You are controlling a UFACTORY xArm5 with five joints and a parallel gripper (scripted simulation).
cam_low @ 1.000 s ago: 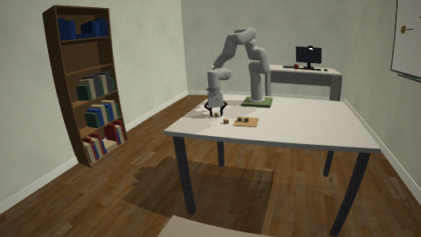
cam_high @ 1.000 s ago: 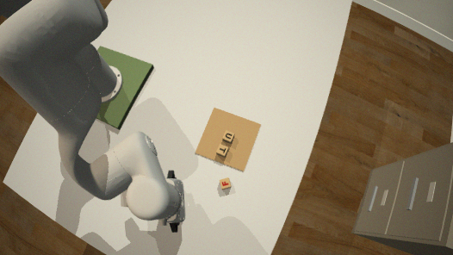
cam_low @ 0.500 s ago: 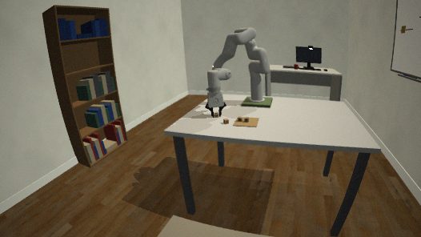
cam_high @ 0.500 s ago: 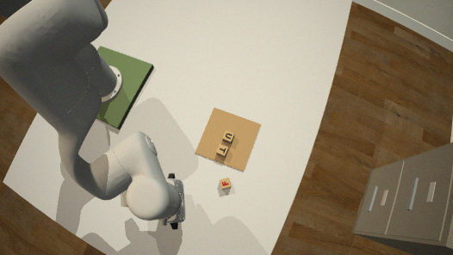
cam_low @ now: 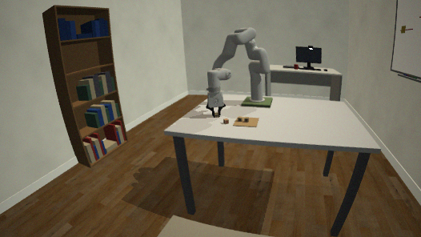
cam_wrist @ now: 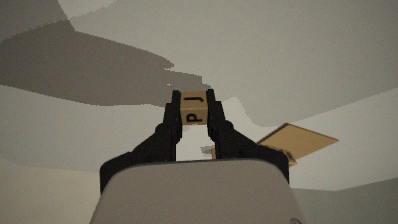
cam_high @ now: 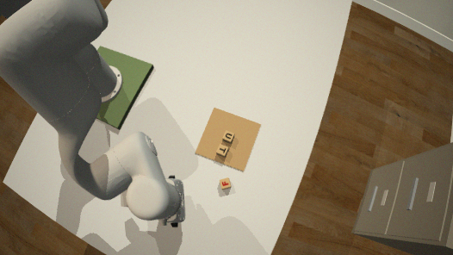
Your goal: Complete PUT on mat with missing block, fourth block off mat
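My gripper (cam_wrist: 193, 100) is shut on the wooden block with a black P (cam_wrist: 194, 107); both fingers press its sides, low over the white table. In the overhead view the arm hides this block, and the gripper (cam_high: 174, 200) is to the lower left of the tan mat (cam_high: 228, 139). On the mat the U block (cam_high: 229, 137) and the T block (cam_high: 222, 149) lie side by side. A block with a red F (cam_high: 225, 183) lies off the mat, between the mat and my gripper. The side view shows the gripper (cam_low: 215, 113) left of the F block (cam_low: 226, 120).
The arm's green base plate (cam_high: 125, 86) is at the upper left of the table. The table's edge runs to the lower left of the gripper in the overhead view. The mat's corner (cam_wrist: 295, 141) shows at the right of the wrist view.
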